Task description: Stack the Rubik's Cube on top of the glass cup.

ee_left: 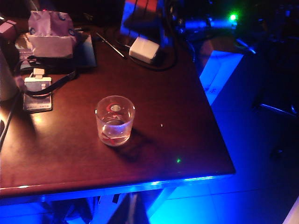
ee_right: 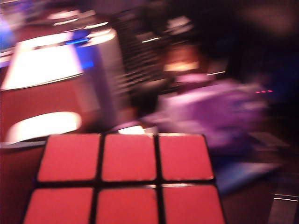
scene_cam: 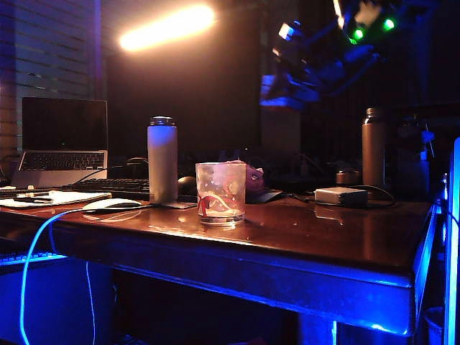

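Held the Rubik's Cube (ee_right: 126, 179) in the right end effector (scene_cam: 287, 90), high up, behind and to the right of the glass cup (scene_cam: 220, 192) on the table (scene_cam: 302, 237). Left end effector empty.

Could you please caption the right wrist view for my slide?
Blurred close-up: red face of the Rubik's Cube fills the foreground.
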You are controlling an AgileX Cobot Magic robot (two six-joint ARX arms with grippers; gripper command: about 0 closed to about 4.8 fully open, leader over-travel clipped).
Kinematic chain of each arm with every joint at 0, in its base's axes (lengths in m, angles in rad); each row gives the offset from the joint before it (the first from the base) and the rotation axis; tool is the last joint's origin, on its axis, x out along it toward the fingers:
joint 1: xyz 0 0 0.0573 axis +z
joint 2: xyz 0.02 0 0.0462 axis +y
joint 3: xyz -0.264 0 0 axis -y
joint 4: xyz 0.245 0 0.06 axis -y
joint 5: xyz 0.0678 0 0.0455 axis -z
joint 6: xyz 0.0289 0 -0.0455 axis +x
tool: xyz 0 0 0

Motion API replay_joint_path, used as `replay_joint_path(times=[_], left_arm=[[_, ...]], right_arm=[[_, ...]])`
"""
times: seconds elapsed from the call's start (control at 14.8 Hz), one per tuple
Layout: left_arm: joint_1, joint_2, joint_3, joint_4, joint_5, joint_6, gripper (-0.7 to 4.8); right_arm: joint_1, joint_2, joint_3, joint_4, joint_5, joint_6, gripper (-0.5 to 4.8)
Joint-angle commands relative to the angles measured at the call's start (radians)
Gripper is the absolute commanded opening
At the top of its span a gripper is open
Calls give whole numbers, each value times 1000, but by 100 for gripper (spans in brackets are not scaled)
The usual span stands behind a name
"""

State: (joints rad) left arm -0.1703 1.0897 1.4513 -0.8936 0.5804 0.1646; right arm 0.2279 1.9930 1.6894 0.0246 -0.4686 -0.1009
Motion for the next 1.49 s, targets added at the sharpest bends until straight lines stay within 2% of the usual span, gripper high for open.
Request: replay_joint_path(times=[0.07, 0.54, 1.49], left_arm=[[0, -2, 4, 20, 11, 0, -4], [0, -2, 4, 19, 11, 0, -3], [0, -2, 2, 19, 11, 4, -3]], right_arm=[[52, -14, 3, -52, -119, 4, 266], [167, -10, 2, -175, -137, -7, 266], [175, 107, 2, -241, -141, -8, 265]])
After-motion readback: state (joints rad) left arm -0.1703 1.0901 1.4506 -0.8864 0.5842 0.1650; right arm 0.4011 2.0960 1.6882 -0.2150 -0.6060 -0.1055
